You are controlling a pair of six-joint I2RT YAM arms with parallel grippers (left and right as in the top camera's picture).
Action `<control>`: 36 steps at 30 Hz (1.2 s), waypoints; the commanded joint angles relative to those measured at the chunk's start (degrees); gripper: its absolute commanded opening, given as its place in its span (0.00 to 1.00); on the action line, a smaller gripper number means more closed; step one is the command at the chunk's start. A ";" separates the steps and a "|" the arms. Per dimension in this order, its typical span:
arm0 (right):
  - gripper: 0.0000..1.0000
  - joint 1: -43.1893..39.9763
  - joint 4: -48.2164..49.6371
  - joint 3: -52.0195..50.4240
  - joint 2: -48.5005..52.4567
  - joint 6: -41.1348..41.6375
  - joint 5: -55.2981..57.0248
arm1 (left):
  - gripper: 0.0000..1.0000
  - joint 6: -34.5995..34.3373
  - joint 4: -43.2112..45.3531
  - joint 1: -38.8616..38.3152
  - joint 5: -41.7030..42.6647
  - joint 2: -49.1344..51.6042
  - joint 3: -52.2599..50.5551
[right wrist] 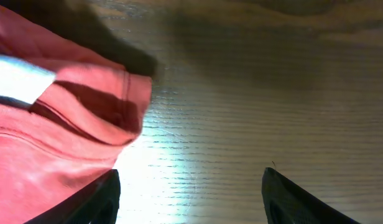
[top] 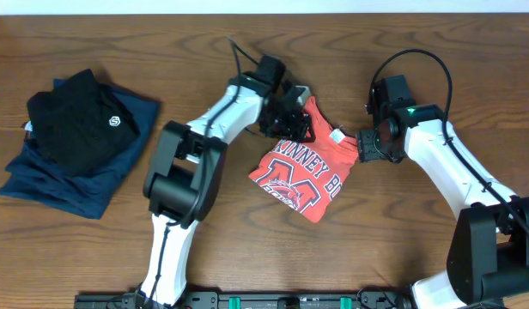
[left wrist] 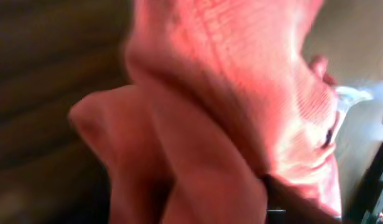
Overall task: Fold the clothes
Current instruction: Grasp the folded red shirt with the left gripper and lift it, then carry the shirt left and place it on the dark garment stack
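Note:
The coral-red T-shirt (top: 300, 174) lies folded small at the table's middle, its printed lettering and mascot facing up and its white neck tag (top: 337, 136) at the upper right. My left gripper (top: 290, 118) is at the shirt's top edge, closing on bunched red cloth that fills the left wrist view (left wrist: 229, 93). My right gripper (top: 366, 146) is just right of the shirt by the tag. It is open and empty (right wrist: 191, 177), with bare wood between the fingers. The shirt's hem (right wrist: 67, 118) and tag (right wrist: 17, 79) lie beside its left finger.
A black garment with a small white logo (top: 80, 116) lies on a folded navy garment (top: 71, 184) at the table's left. Bare wood table (top: 402, 240) surrounds the shirt. The table's far edge runs along the top of the overhead view.

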 commanded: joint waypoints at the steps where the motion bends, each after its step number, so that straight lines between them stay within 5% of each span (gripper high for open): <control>1: 0.70 -0.26 -0.20 0.81 -0.31 -0.37 0.85 | 0.13 0.26 -0.83 -1.92 0.26 3.30 -0.48; 2: 0.70 -0.26 -0.26 0.81 -0.31 -0.37 0.85 | 0.06 0.28 -0.83 -1.97 0.24 3.04 -0.39; 9: 0.70 -0.63 -0.44 0.81 -0.31 -0.22 1.25 | 0.06 -2.47 -5.97 3.37 -12.37 -3.02 2.60; 20: 0.70 -3.87 -0.81 0.81 -0.31 -0.22 1.27 | 0.06 -12.20 -10.75 25.05 -31.01 -30.86 2.64; 26: 0.71 -5.25 -0.92 0.81 -0.31 -0.22 1.27 | 0.06 -12.35 -9.79 39.01 -32.85 -39.01 2.64; 36: 0.71 -5.51 -0.90 0.81 -0.31 -0.22 1.25 | 0.06 -12.55 -9.14 54.31 -32.83 -35.52 2.14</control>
